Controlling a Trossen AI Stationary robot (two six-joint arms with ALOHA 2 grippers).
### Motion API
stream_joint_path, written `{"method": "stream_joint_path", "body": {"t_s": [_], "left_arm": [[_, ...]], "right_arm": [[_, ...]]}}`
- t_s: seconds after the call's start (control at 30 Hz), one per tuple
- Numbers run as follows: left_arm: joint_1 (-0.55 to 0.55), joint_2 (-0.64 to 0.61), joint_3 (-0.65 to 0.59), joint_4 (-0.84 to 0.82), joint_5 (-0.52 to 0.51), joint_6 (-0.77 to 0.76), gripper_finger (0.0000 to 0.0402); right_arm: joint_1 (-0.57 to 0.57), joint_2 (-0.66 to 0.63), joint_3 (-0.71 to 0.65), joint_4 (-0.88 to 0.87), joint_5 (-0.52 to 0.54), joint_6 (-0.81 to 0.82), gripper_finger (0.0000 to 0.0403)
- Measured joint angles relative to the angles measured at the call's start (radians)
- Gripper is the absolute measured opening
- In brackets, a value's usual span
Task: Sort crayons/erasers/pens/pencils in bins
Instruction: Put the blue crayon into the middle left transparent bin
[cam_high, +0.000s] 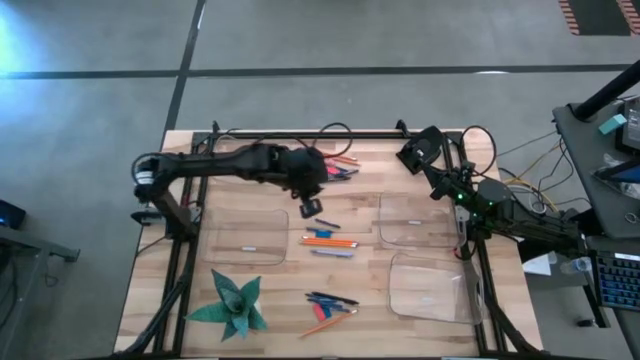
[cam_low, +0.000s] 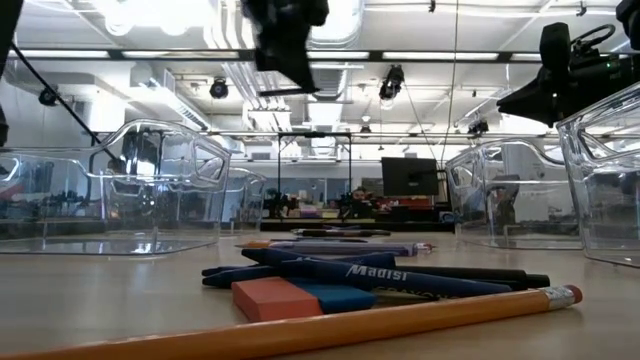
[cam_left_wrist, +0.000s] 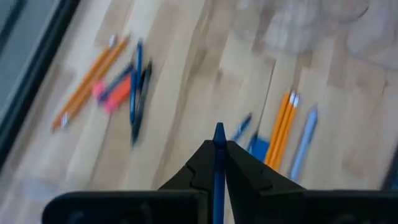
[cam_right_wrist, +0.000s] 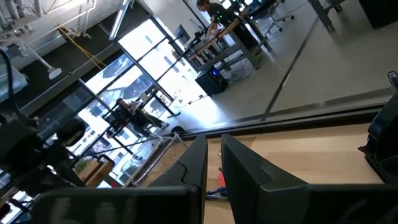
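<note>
Slim blue pen (cam_left_wrist: 219, 163) pinched upright in left hand (cam_left_wrist: 217, 155).

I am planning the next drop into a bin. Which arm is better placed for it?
Left. The left gripper already holds a blue pen above the table, near a bin. The right gripper waits at the far edge.

You see pale wood-grain table (cam_high: 270, 290), clear bins (cam_high: 246, 236), green paper star (cam_high: 234, 305) at 7 o'clock. Orange pencils (cam_high: 330, 241) mid-table, dark pens (cam_high: 333, 299) at 6 o'clock. Blue stick (cam_left_wrist: 219, 163) between black fingers of left gripper (cam_left_wrist: 219, 149). Low view: pink eraser (cam_low: 276, 298), white-lettered dark blue pen (cam_low: 380, 276).
</note>
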Motion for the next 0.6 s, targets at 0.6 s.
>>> {"method": "stream_joint_path", "body": {"t_s": [0.6], "left_arm": [[-0.222, -0.406, -0.564, -0.024, 0.001, -0.561, 0.0009]], "right_arm": [[0.000, 0.000, 0.000, -0.003, 0.000, 0.000, 0.0038]]}}
